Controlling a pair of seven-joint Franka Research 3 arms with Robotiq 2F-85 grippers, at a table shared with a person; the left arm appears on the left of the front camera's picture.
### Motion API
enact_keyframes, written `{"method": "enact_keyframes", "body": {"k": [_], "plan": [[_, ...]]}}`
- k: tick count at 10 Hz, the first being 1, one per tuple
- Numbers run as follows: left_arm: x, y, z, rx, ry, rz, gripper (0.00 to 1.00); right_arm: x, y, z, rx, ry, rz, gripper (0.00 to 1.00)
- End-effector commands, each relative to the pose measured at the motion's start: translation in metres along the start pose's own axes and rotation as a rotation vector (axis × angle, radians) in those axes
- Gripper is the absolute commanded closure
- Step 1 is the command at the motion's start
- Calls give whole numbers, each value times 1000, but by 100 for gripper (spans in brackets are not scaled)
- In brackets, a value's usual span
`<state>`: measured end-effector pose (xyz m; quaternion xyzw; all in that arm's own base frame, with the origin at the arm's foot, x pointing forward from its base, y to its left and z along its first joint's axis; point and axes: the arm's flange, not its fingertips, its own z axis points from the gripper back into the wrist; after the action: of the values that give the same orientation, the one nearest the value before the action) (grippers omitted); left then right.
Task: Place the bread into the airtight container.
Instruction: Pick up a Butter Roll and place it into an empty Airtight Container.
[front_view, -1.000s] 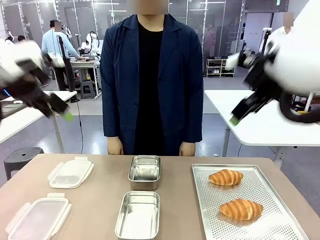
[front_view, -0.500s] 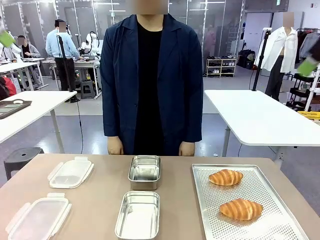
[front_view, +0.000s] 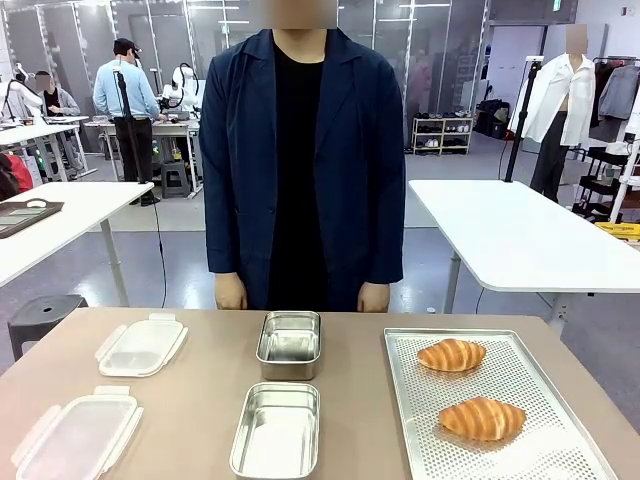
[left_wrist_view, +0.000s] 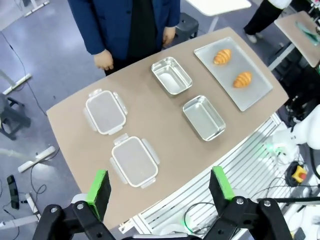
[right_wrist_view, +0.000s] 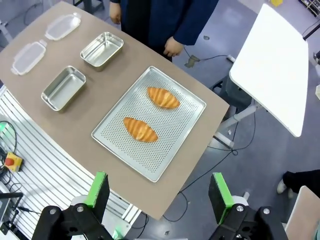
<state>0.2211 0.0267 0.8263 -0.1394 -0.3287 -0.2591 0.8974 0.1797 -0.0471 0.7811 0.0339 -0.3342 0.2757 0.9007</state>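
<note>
Tabletop (front_view: 200, 400): brown; we note a person (front_view: 300, 170) standing at its far edge.
Tray (front_view: 530, 395): perforated metal, along the right edge.
Lids: far lid (front_view: 141, 345) and near lid (front_view: 77, 432), clear, by the left edge.
Containers: far container (front_view: 289, 343) and near container (front_view: 277, 428), steel, uncovered, mid-tabletop.
Bread: far loaf (front_view: 452, 354) and near loaf (front_view: 482, 418), on the tray, apart.
Left claw (left_wrist_view: 159, 181): fingers wide apart, holding nothing, high above the tabletop.
Right claw (right_wrist_view: 158, 186): likewise spread, holding nothing, high above the tray.
</note>
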Motion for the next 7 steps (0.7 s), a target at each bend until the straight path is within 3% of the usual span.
{"method": "enact_keyframes", "body": {"k": [1, 4, 5, 7], "plan": [[-26, 7, -1, -14, -16, 18, 0, -8, -3, -12, -5, 28, 0, 0], [-53, 16, 4, -22, -40, 36, 0, -11, -7, -18, -5, 44, -16, 0], [-37, 14, 9, 4, -24, 51, 0, -7, -2, -12, 1, 26, -15, 0], [-37, 14, 9, 4, -24, 51, 0, -7, -2, -12, 1, 26, -15, 0]]}}
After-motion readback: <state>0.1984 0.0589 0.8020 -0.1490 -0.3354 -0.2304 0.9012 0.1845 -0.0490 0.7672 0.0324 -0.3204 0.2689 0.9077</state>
